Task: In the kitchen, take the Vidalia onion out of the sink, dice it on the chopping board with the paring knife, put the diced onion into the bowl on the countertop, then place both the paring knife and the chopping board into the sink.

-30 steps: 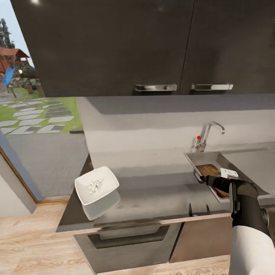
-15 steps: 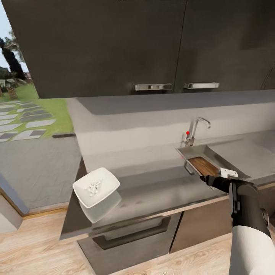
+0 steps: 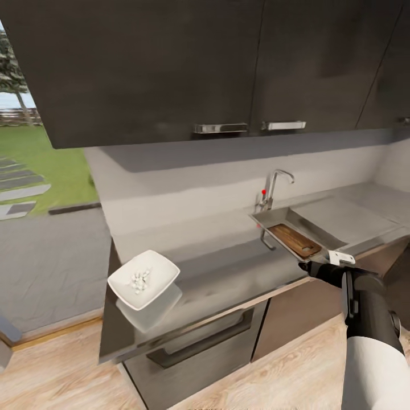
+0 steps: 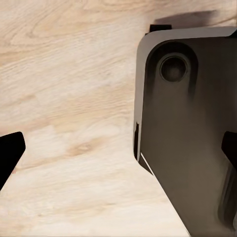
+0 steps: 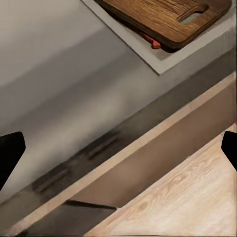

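The board (image 3: 295, 240) lies in the sink (image 3: 267, 219) over the knife (image 5: 152, 42); dice sit in the bowl (image 3: 143, 278). Both grippers' fingers are spread, holding nothing. The task looks finished, so I judge no further move is needed.

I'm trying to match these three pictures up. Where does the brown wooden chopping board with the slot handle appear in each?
Head view: the brown wooden chopping board lies in the steel sink, right of centre.
Left wrist view: not in it.
Right wrist view: the board is at the upper edge.
Shared landmark: the grey glossy countertop.

Grey countertop (image 3: 228, 279): bowl (image 3: 143, 278) near left end.
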Robot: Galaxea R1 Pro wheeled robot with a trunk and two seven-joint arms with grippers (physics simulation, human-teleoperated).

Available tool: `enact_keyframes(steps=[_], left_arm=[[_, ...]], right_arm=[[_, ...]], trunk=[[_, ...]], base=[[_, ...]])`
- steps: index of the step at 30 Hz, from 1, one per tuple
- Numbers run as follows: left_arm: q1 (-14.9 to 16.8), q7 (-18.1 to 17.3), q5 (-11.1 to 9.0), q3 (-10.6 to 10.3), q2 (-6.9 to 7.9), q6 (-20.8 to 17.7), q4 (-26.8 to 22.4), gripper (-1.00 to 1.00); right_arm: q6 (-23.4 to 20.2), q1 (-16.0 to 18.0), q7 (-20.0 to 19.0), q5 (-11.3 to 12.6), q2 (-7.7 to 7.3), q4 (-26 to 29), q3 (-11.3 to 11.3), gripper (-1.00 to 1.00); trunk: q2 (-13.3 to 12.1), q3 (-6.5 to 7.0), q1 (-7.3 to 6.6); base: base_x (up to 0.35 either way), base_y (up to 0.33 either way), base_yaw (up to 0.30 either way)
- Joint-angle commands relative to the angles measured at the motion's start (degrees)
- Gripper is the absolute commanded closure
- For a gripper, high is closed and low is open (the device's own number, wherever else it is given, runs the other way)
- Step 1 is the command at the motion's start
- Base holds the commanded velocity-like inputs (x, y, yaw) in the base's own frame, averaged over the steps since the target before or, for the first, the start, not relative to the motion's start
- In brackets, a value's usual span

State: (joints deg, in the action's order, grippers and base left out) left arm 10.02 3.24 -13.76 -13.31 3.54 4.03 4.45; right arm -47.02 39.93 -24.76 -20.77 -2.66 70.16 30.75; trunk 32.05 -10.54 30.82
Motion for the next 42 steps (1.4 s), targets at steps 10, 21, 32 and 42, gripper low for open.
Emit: enact_keyframes(steps=[10, 21, 32, 42], left_arm=[[0.09, -0.07, -0.48, -0.48, -0.02, 0.36, 0.21, -1.0], [0.09, -0.07, -0.48, -0.48, -0.01, 0.36, 0.21, -1.0], [0.09, -0.07, -0.48, -0.48, -0.03, 0.36, 0.21, -1.0], [0.09, -0.07, -0.48, -0.48, -0.05, 0.47, 0.07, -1.0]], right_arm=[[-0.18, 0.06, -0.55, -0.59, 0.01, 0.07, 0.09, -1.0], [-0.21, 0.08, -0.55, -0.59, -0.05, 0.07, 0.88, -1.0], [-0.18, 0.06, -0.55, -0.58, -0.06, 0.15, 1.16, -1.0], [1.2, 0.09, 0.11, -0.84, -0.46, -0.12, 1.37, -1.0]], trunk=[[0.1, -0.1, 0.01], [0.1, -0.1, 0.01], [0.1, -0.1, 0.01], [0.1, -0.1, 0.01]], base=[[-0.087, 0.292, -0.279], [-0.089, 0.292, -0.279], [-0.119, 0.282, -0.279], [-0.066, 0.128, -0.241]])
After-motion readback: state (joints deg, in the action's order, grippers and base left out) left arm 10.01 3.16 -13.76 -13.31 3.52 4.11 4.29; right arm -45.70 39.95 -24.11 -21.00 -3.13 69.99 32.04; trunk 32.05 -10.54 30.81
